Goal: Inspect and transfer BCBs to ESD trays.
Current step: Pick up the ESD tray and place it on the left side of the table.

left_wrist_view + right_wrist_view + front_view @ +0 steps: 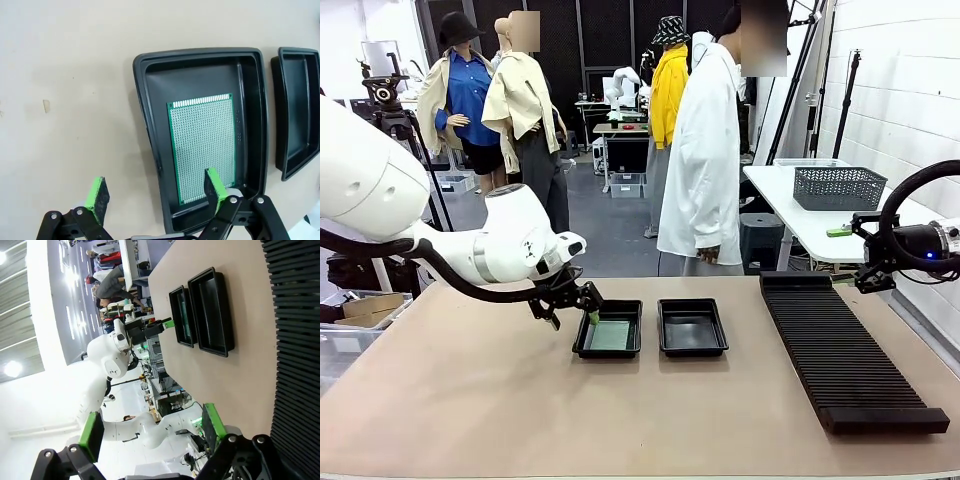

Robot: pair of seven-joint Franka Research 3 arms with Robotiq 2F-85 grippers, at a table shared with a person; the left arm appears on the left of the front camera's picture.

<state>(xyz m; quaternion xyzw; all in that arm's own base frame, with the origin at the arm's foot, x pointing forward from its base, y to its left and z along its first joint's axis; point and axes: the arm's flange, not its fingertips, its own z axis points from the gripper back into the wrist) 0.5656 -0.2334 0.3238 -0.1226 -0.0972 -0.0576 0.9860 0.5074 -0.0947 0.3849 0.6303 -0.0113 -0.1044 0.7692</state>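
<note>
One green BCB [611, 335] lies flat on the floor of the left ESD tray [582, 349]. In the left wrist view the BCB [202, 145] fills less than half of that tray [150, 75]. My left gripper [156, 192] hangs open just above the tray's near left rim, with one pad [215, 184] over the board's corner and the other [97, 196] over bare table; from the front the left gripper [582, 300] sits at the tray's left edge. The right ESD tray [691, 327] holds nothing. My right gripper [152, 430] is open and empty, off at the table's right side [870, 276].
A long black ribbed rack [845, 350] takes up the right side of the table. A person in a white coat [705, 150] stands at the far edge. To the right of them a grey mesh basket [838, 187] stands on a white table. Bare tabletop lies in front of the trays.
</note>
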